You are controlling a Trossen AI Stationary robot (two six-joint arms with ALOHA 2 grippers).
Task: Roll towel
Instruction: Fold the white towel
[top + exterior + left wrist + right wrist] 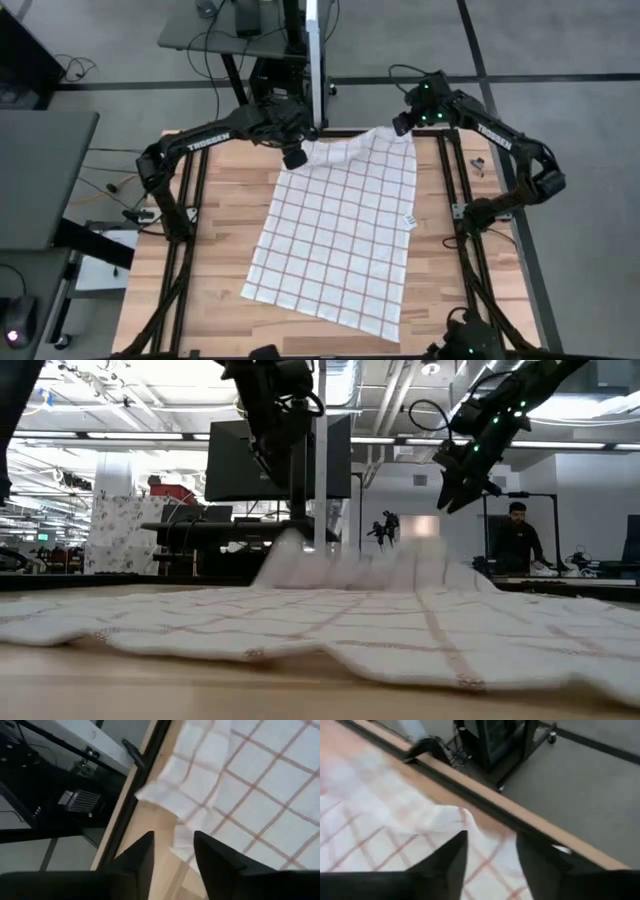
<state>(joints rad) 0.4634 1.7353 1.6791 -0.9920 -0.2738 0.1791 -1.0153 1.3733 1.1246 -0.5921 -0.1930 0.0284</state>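
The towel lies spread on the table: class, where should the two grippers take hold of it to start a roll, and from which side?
Judging by its flat spread, grip the towel at its two far corners, from above: left gripper and right gripper hover open there.

Towel (pixel 340 225) tag (pixel 408 221) print too small to read.

A white towel (pixel 340 230) crossed by a grid of thin red-brown lines is seen on a light, pale-wood table (pixel 215 260); black arms are lettered in white.
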